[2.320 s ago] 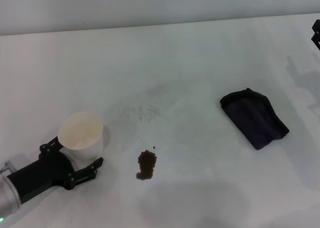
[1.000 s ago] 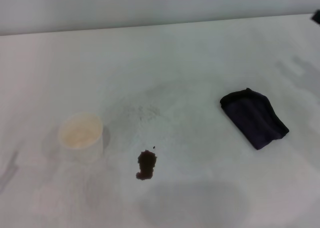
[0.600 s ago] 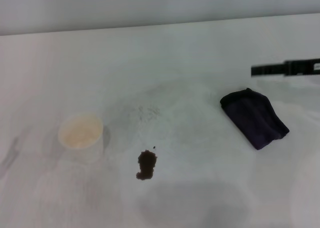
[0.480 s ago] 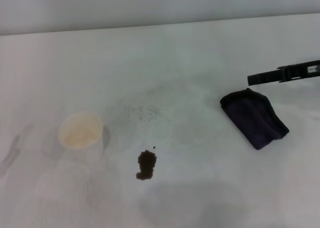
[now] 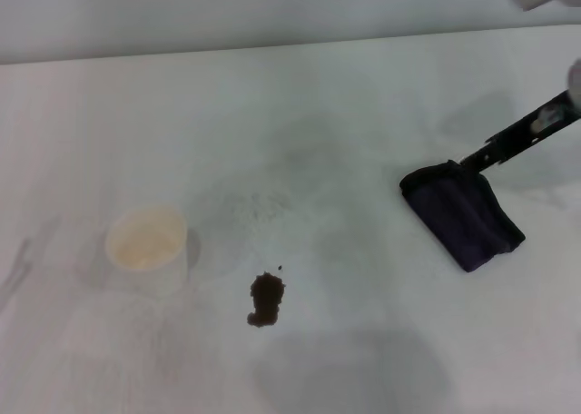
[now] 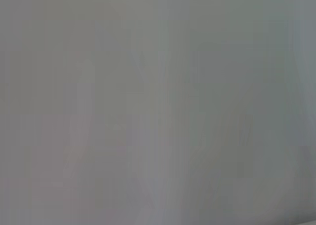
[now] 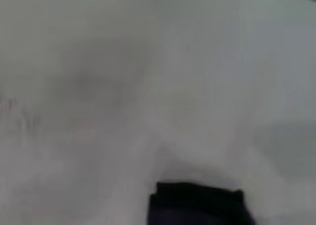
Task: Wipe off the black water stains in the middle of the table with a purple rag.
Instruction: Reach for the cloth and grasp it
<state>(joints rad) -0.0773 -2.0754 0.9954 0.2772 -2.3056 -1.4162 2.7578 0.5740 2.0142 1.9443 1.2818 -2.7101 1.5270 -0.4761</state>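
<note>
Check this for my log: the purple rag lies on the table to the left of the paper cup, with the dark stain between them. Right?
Not quite. The head view shows the purple rag to the right of the paper cup, not the left. The dark stain does lie between them on the table, nearer the cup.

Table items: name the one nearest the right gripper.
The purple rag: the right gripper hangs at its far edge, while the white cup and the black water stains lie well toward the robot's left.
</note>
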